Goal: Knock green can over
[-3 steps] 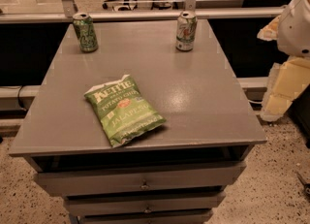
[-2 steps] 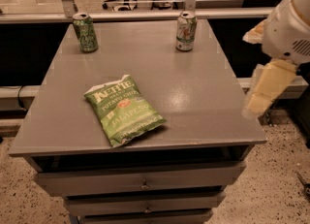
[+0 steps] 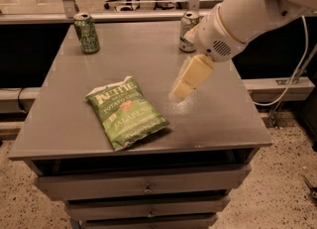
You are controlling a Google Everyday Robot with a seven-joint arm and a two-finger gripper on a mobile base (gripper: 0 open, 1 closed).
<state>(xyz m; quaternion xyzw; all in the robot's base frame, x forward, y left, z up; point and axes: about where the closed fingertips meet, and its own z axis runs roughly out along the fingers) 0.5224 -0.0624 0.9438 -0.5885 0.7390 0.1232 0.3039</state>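
Drawers with small knobs stack under the front edge of a grey table, below and nearer than the bag. That bag, a green Kettle jalapeño chip bag, lies flat on the near half of the top, turned at a slant, with its top seam pointing to the far left.

Just right of the bag as the camera sees it, and a little farther back, the gripper hangs over the bare tabletop. Its cream fingers are wide open, though they line up and look like one block from this view, and they pinch nothing. They slant down and toward the bag, with the tip apart from the bag's edge. Whether the tip touches the top cannot be told.

Behind the gripper, the white arm reaches in from the upper right, beyond the bag. Its wrist covers part of a silver can that stands upright at the far edge, right of the bag.

Beyond the bag to the far left, the green can stands upright near the back left corner of the table, well apart from the gripper.

A pale cable hangs off the table's right side.
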